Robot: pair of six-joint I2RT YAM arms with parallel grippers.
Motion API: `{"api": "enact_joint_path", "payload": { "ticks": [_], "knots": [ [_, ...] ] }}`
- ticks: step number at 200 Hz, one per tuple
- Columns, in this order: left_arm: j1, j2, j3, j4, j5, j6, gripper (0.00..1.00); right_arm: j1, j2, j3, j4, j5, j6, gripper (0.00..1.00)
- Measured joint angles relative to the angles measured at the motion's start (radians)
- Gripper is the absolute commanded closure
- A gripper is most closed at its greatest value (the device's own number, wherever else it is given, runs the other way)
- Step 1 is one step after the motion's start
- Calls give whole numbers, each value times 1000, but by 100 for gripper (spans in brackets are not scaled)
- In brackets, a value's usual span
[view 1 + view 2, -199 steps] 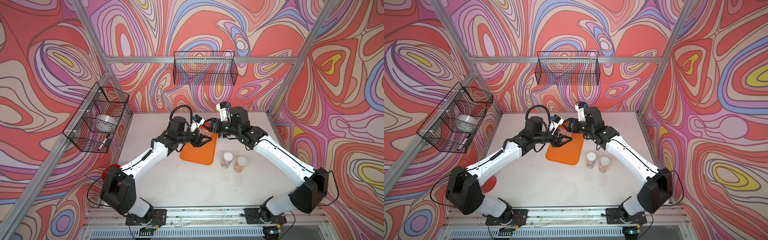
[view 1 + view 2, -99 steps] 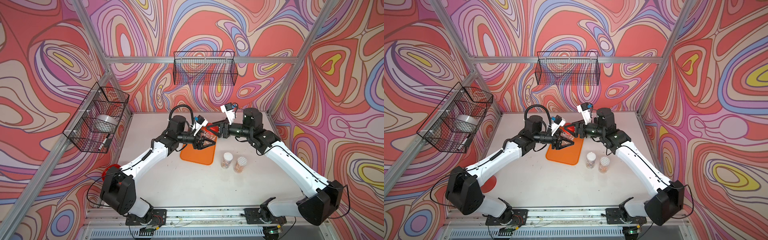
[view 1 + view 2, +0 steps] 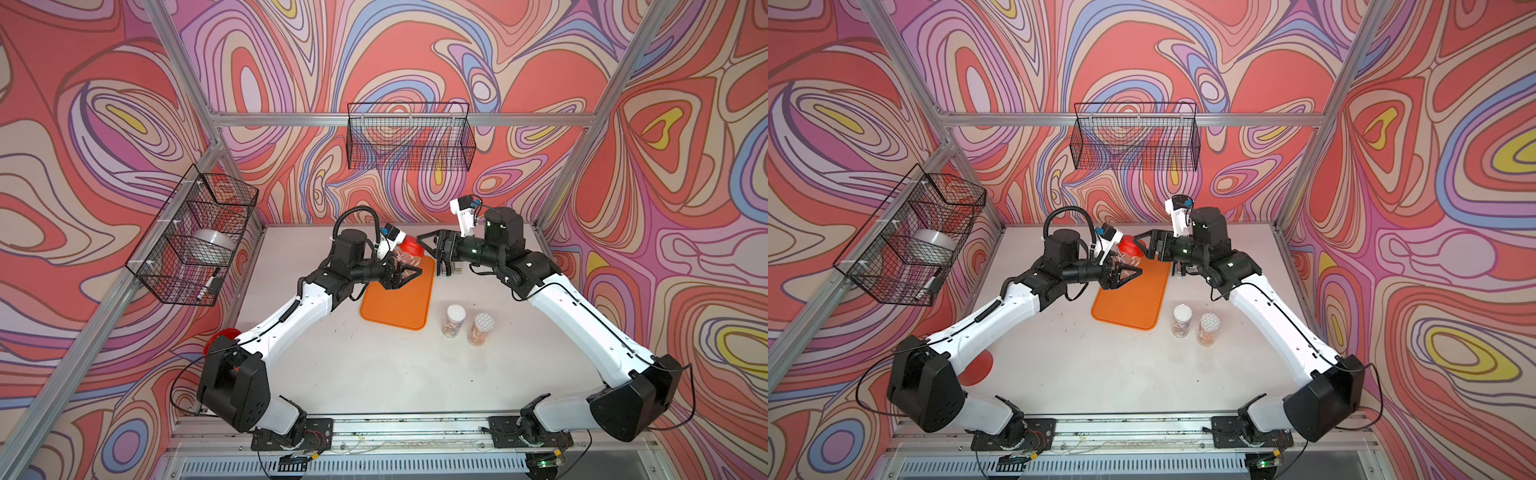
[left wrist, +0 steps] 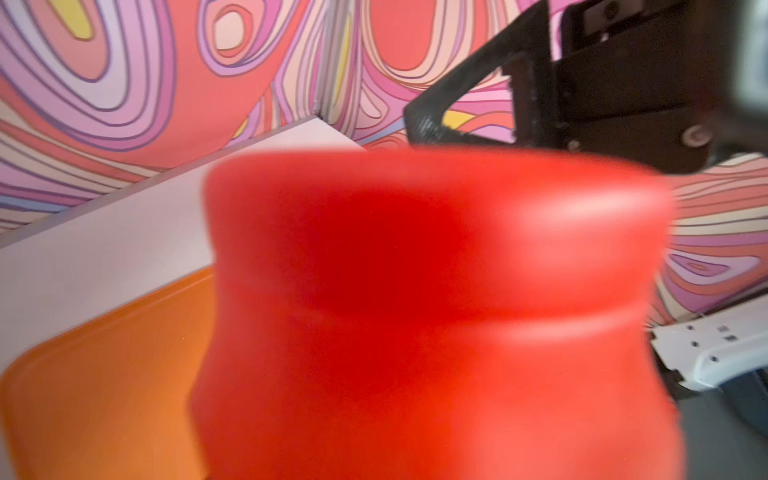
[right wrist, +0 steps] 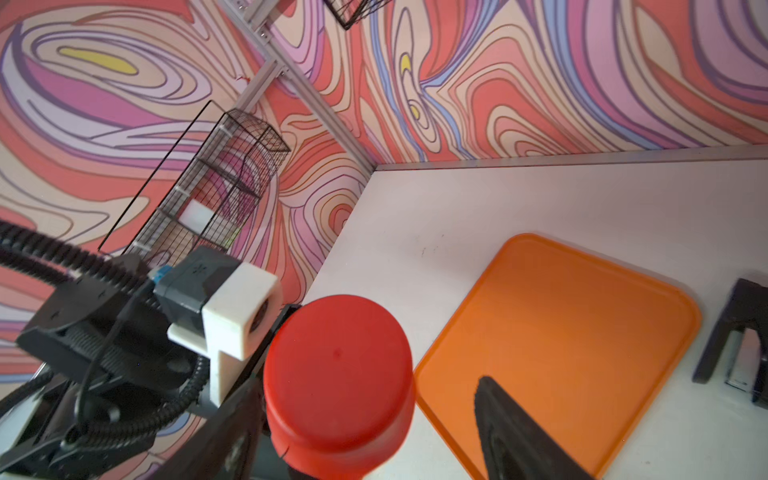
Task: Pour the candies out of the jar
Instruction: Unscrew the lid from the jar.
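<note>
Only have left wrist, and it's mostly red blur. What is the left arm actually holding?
Observer: A clear jar with its red lid on, over the far end of the orange mat. The left gripper is shut on its body.
Operator: Black finger at my top edge. Is the right gripper on the lid?
Observer: No, the right gripper is open at the lid. In the right wrist view, mat shows between one of its fingers and the lid.
Operator: Other jars?
Observer: Two, upright on the table right of the mat: a white-capped jar and a patterned-top jar.
</note>
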Motion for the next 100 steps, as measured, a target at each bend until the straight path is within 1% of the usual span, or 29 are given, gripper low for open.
{"api": "enact_joint_path", "payload": {
  "ticks": [19,39,61,100],
  "knots": [
    [-27,0,0,-22,-97,30,100,1,25,27,-8,47,37,19],
    [-58,0,0,-44,-166,55,100,11,55,53,-22,84,61,17],
    [-79,0,0,-54,-208,71,100,36,86,76,-32,117,75,17],
    [-80,0,0,-57,-244,78,100,64,107,76,-45,148,100,17]
  ]
}}
